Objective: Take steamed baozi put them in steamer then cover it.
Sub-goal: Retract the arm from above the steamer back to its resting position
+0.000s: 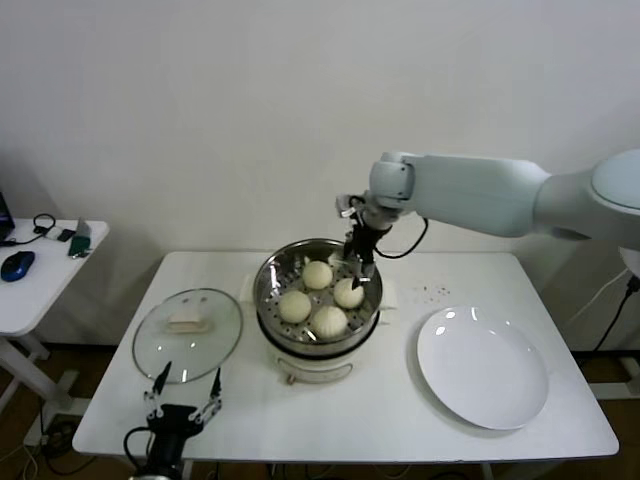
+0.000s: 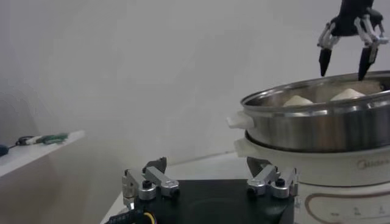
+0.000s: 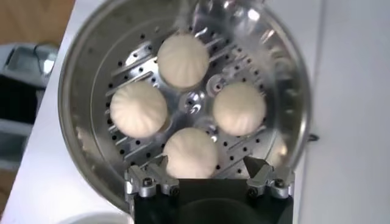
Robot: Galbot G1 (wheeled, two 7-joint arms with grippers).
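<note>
the head view looks forward and down over the whole table [image 1: 400, 420]. the left wrist view sits low near the table's front edge, facing level at the steamer [image 2: 323, 122]. the right wrist view looks almost straight down into it, seemingly from close above.

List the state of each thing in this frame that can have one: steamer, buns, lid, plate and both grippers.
steamer: uncovered, four buns inside.
steamed baozi: all four on the perforated tray, apart from each other.
cover: off, flat on the table left of the steamer.
white plate: empty.
right gripper: open, empty, above the steamer's far rim.
left gripper: open, empty, near the table's front edge.
</note>
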